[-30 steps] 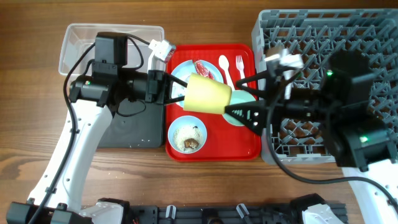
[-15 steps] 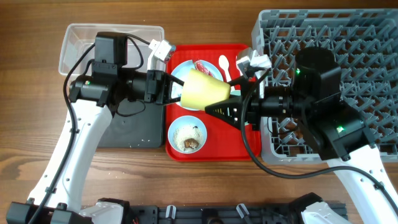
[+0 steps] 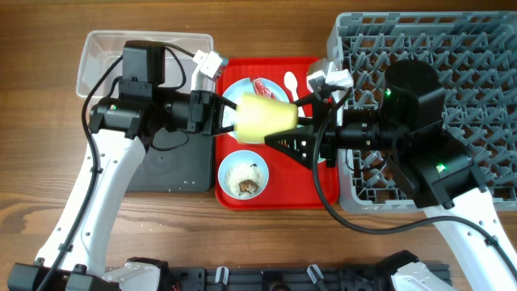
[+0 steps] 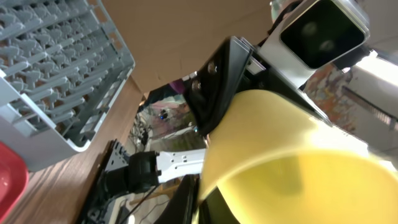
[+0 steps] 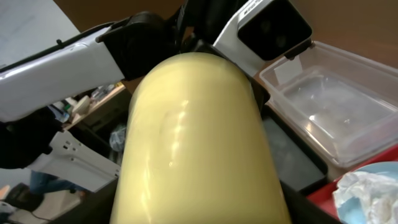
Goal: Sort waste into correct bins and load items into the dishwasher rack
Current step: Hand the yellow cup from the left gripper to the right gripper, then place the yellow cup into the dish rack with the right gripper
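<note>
The small yellow cup (image 3: 265, 120) hangs sideways above the red tray (image 3: 283, 190), one end pinched in the left gripper (image 3: 233, 118)'s jaws. The right gripper (image 3: 284, 125)'s jaws straddle the other end — gripping or not, I cannot tell. They should close firmly before the left releases.

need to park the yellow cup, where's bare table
Bare wood lies on the robot's side of the red tray and left of the clear tub and black tray. The red tray is crowded: plate, rice bowl, spoon, with the yellow cup held above.
</note>
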Robot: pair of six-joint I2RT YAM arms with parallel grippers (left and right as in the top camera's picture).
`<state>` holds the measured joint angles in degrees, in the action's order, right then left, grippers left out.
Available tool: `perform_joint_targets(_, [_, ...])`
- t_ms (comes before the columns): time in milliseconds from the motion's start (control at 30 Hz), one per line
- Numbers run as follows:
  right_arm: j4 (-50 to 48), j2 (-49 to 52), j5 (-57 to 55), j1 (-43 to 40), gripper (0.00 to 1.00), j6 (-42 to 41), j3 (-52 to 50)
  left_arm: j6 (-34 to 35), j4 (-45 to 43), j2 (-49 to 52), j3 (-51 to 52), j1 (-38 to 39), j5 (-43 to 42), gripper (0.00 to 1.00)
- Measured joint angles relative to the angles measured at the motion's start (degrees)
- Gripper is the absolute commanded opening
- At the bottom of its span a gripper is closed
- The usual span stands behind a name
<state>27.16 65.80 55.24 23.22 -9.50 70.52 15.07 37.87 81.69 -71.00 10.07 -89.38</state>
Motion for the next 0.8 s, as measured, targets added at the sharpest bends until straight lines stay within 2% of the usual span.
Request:
perform_joint_targets(100, [-1.3,0.0,0.0,0.0,0.89,0.0,0.0,0.0,0.2,0.0,0.0,0.1,0.1,0.04])
perform_joint_targets(133, [-1.3,0.0,0.0,0.0,0.83,0.1,0.0,0.0,0.2,0.0,0.0,0.1,0.1,0.04])
perform_joint_targets(267, [-1.3,0.0,0.0,0.0,0.79,0.1,0.0,0.0,0.2,0.0,0.0,0.1,0.1,0.04])
perform_joint_targets(333, [-0.4,0.0,0.0,0.0,0.70,0.2,0.0,0.0,0.2,0.0,0.0,0.1,0.1,0.04])
perform_joint_targets(367, [0.1,0.0,0.0,0.0,0.61,0.2,0.0,0.0,0.2,0.0,0.0,0.1,0.1,0.04])
perform_joint_targets(467, [0.6,0.0,-0.1,0.0,0.50,0.0,0.0,0.0,-0.3,0.1,0.0,0.0,0.0,0.05])
perform_joint_targets(600, [0.2,0.0,-0.1,-0.1,0.48,-0.1,0.0,0.0,-0.4,0.1,0.0,0.1,0.0,0.11])
perform_joint_targets(667, [0.1,0.0,-0.1,0.0,0.47,-0.1,0.0,0.0,-0.4,0.1,0.0,0.1,0.0,0.44])
perform_joint_targets(700, [0.0,0.0,-0.2,0.0,0.47,-0.1,0.0,-0.2,-0.5,0.0,0.0,0.1,0.0,0.75])
perform_joint_targets(733, [0.0,-0.2,-0.5,-0.1,0.47,-0.1,0.0,-0.1,-0.3,0.0,0.0,0.1,0.0,1.00])
perform_joint_targets(800, [2.1,-1.4,-2.4,-0.7,0.47,-0.1,0.0,-0.3,-0.4,0.1,0.0,0.1,0.1,1.00])
